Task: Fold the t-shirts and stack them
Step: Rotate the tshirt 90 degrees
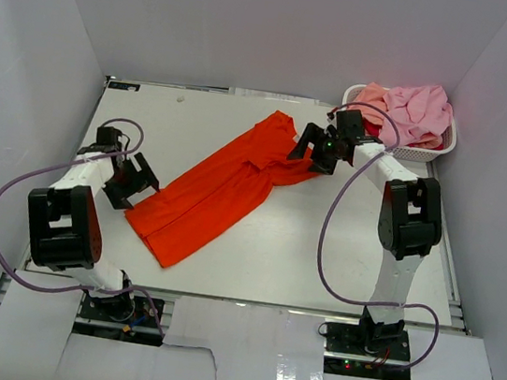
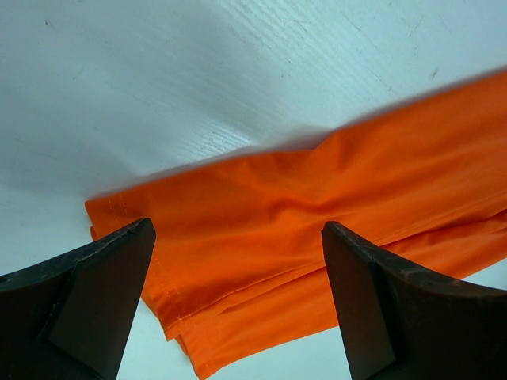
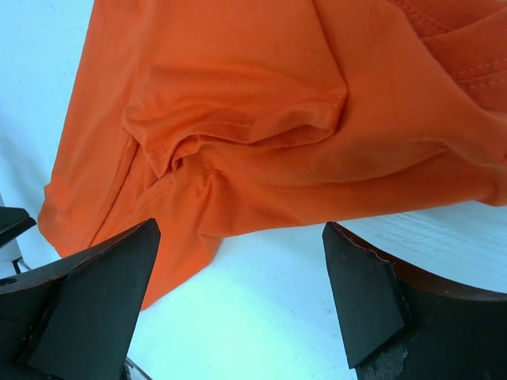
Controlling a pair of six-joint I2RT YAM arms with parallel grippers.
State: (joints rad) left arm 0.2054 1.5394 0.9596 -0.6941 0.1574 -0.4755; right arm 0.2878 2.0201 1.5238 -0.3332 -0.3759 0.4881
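A bright orange-red t-shirt [image 1: 220, 190] lies folded lengthwise in a long diagonal strip on the white table [image 1: 320, 256]. My left gripper [image 1: 134, 180] is open and empty just left of its lower hem; the left wrist view shows the hem corner [image 2: 261, 229] between the fingers [image 2: 87, 301]. My right gripper [image 1: 311, 151] is open and empty over the shirt's upper end; the right wrist view shows the bunched sleeve [image 3: 261, 127] ahead of the fingers [image 3: 364, 293]. Pink and salmon t-shirts [image 1: 411, 113], with a dark red one showing underneath, are piled in a white basket [image 1: 429, 150].
White walls enclose the table on three sides. The basket stands at the back right corner beside my right arm. Purple cables loop from both arms over the table.
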